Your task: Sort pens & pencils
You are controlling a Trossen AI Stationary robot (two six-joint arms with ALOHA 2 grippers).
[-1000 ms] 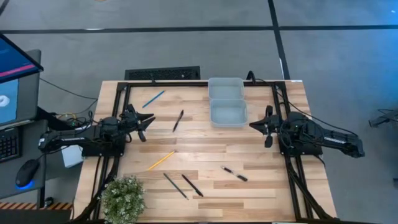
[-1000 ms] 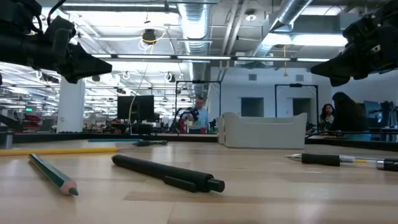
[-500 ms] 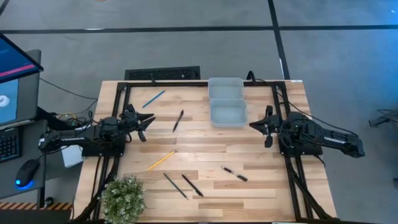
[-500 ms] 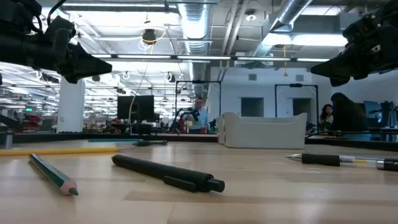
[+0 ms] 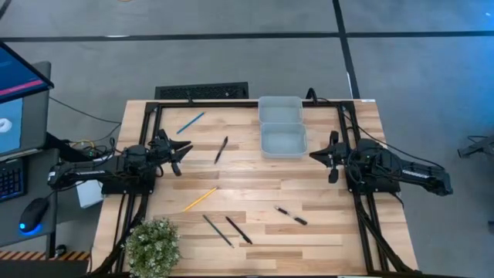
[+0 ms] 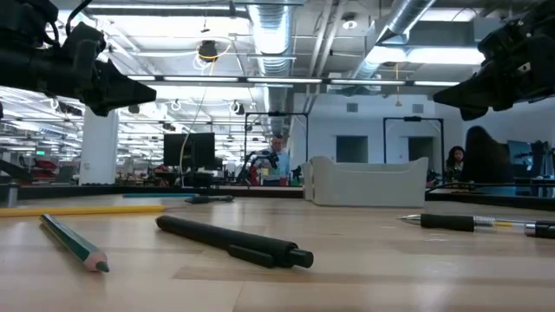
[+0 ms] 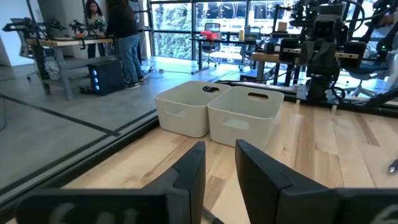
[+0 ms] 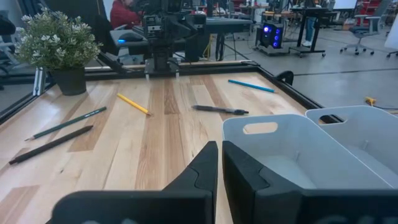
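Two pencils lie flat on the wooden table: a light blue one (image 5: 191, 122) at the far left and a yellow one (image 5: 200, 199) nearer the front. A dark green pencil (image 5: 218, 230) lies beside a black pen (image 5: 238, 229) near the front edge. Another black pen (image 5: 221, 149) lies mid-table, and a pen with a pale band (image 5: 291, 216) lies front right. My left gripper (image 5: 182, 147) hovers level at the left side, its fingers (image 7: 193, 168) slightly apart and empty. My right gripper (image 5: 315, 156) hovers at the right side, slightly open and empty.
Two pale bins (image 5: 282, 127) stand side by side at the far middle of the table, close in front of my right gripper. A potted plant (image 5: 152, 245) sits on the near left corner. A black frame (image 5: 247, 103) runs along the table's edges.
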